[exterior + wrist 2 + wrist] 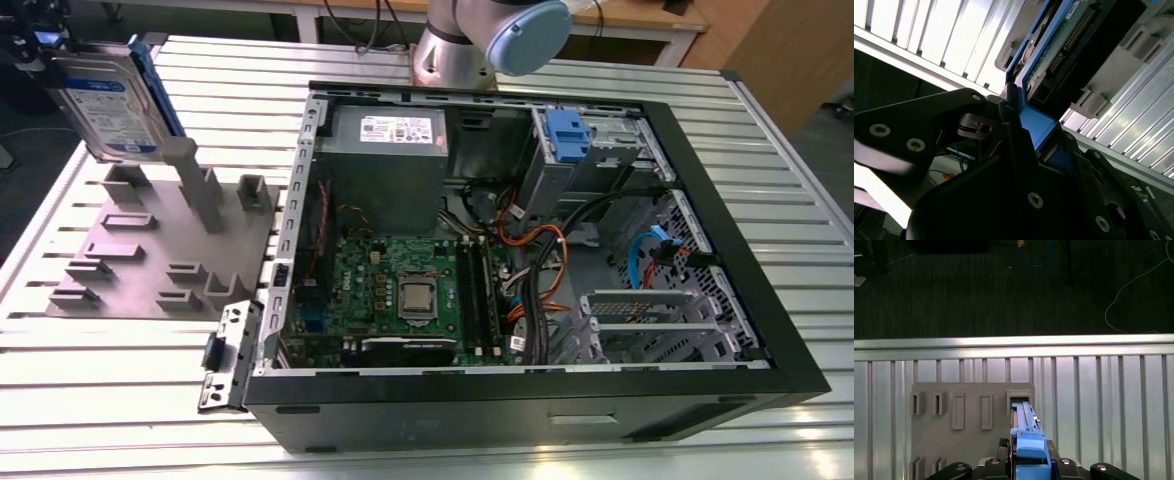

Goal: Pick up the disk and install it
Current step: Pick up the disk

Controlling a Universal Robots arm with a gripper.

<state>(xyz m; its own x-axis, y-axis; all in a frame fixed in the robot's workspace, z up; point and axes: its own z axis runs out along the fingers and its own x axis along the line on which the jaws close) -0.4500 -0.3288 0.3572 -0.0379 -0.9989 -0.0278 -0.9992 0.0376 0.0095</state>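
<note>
exterior view: your disk point(114, 95) stands upright over the grey fixture plate point(134, 250), well apart from the open computer case point(534, 410). the pincer point(44, 45) is at its top.
second wrist view: you see the pincer clamped on the disk's blue frame point(1036, 122), with the circuit board point(1064, 40) exposed.
first wrist view: the disk's edge points toward a fixture slot point(1018, 399).

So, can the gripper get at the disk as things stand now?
Yes, it seems so: the gripper looks closed on the blue frame of the disk. The disk stands upright over the grey holder, outside the computer case, and nothing lies between gripper and disk.
</note>
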